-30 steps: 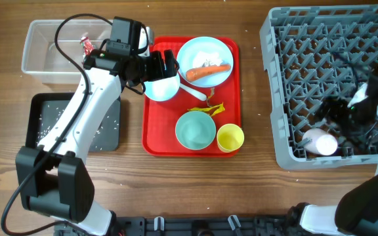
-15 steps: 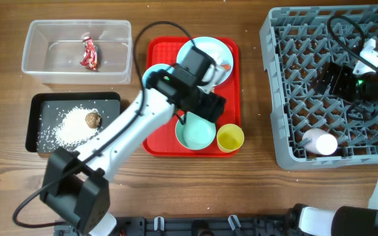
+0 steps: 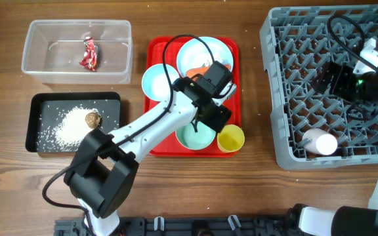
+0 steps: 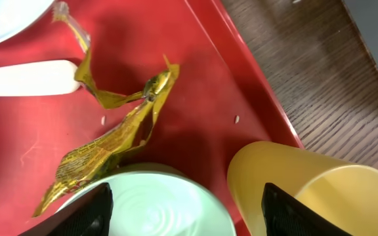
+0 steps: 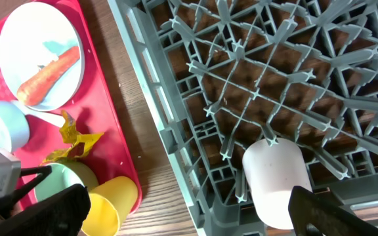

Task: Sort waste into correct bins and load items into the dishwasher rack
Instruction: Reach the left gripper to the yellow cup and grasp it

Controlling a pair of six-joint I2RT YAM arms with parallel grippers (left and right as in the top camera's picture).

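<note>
My left gripper (image 3: 212,118) (image 4: 189,216) is open and empty, low over the red tray between the pale teal bowl (image 3: 192,136) (image 4: 156,206) and the yellow cup (image 3: 231,139) (image 4: 307,190). The yellow wrapper (image 4: 110,131) lies just ahead of it, beside the white spoon (image 4: 25,77). The carrot (image 5: 44,72) lies on the pale blue plate (image 3: 190,52). The white bowl (image 3: 157,82) sits at the tray's left. The clear tub (image 3: 44,62) holds a red wrapper (image 3: 88,54). The black bin (image 3: 35,128) holds rice (image 3: 67,128) and the brown lump (image 3: 93,119). My right gripper (image 3: 333,82) (image 5: 189,216) is open above the dishwasher rack (image 3: 287,78), where the pink cup (image 3: 320,141) (image 5: 277,180) lies.
The red tray (image 3: 157,141) sits mid-table between the bins and the rack. My left arm and its cable cross the tray over the plate. Bare wood shows between the tray and the rack (image 3: 258,98).
My left arm has swung from the white bowl at the tray's upper left to the tray's lower right by the yellow wrapper. My right arm has lifted away from the pink cup.
</note>
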